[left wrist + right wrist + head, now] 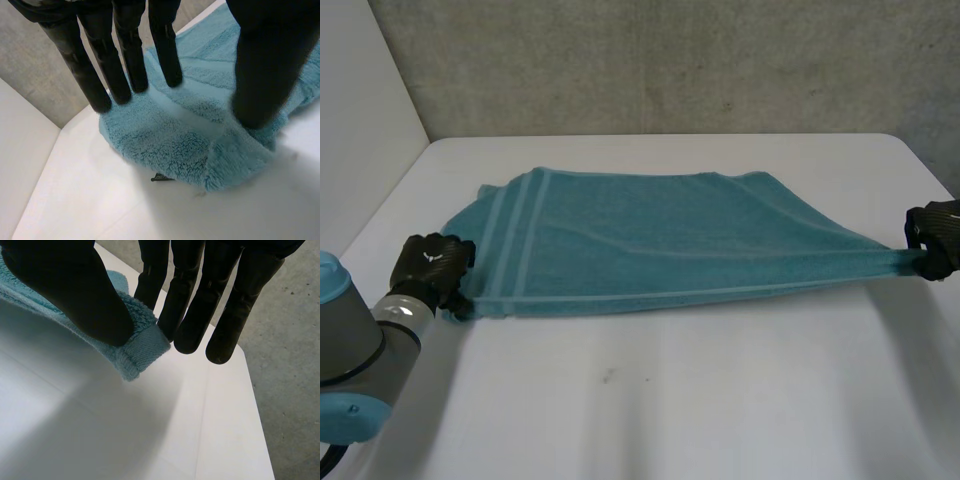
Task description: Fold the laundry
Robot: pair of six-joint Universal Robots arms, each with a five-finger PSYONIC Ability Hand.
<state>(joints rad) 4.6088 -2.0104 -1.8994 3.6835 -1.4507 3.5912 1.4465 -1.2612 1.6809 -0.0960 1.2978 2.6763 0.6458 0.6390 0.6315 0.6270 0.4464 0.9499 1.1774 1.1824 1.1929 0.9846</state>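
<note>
Head view: full spread of one teal towel [650, 235] on the white table [670, 420], drawn taut between left hand [432, 265] and right hand [935, 240]. Left wrist view: near left corner bunched, loose between thumb and straight fingers [120, 75]. Right wrist view: hemmed corner lifted off the table, clamped by thumb against straight fingers [192, 315]. Grey wall [670, 60] behind.

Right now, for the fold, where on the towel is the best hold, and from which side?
Its end corners, each from its own outer side. The towel lies spread lengthwise, near edge taut; the left hand is open around the left corner, the right hand pinches the right corner.
</note>
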